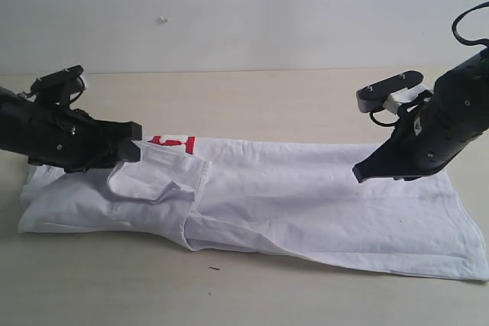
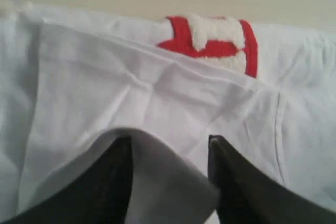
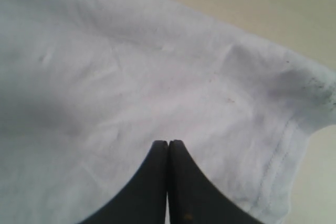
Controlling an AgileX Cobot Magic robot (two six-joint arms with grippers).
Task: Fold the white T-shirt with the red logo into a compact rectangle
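The white T-shirt [image 1: 306, 204] lies folded lengthwise in a long band across the table. Only a short end of the red logo [image 1: 174, 142] shows at its far edge, and the left wrist view has the red logo [image 2: 215, 43] with a fuzzy white letter. My left gripper [image 1: 134, 143] sits low at the turned-over sleeve flap [image 1: 157, 173]. In its wrist view the left gripper [image 2: 167, 142] has its fingers spread, with a hump of white cloth lying between them. My right gripper [image 1: 359, 172] hovers over the shirt's right part. Its own view shows the right gripper [image 3: 168, 142] shut and empty above the white T-shirt [image 3: 131, 77].
The pale wooden table [image 1: 252, 97] runs behind the shirt to a plain white wall. A small dark speck [image 1: 214, 269] lies on the table in front of the shirt. The hem end of the shirt [image 1: 466, 257] reaches close to the right border of the exterior view.
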